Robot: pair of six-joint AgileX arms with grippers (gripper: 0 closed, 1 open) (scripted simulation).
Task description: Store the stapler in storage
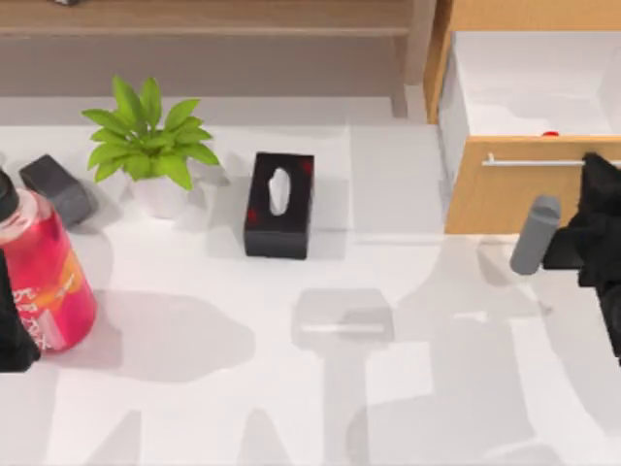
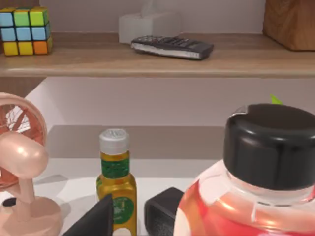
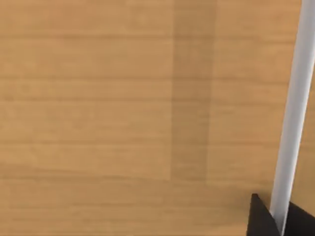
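The storage drawer (image 1: 524,199) stands pulled out at the back right, with a light-wood front, a white inside and a thin silver handle (image 1: 534,161). My right gripper (image 1: 600,180) is at the right end of that handle. In the right wrist view the handle (image 3: 294,108) runs between my dark fingertips (image 3: 260,219), hard against the wood front. A dark grey block that looks like the stapler (image 1: 56,186) lies at the far left, beside the plant pot. My left arm (image 1: 12,335) is parked at the left edge behind a red bottle (image 1: 49,277).
A potted plant (image 1: 146,146) and a black tissue box (image 1: 279,204) stand mid-table. A grey cylinder (image 1: 536,235) is part of my right arm. A small red thing (image 1: 550,134) lies in the drawer. The left wrist view shows a pink fan (image 2: 19,162), an oil bottle (image 2: 115,182) and a shelf (image 2: 147,61).
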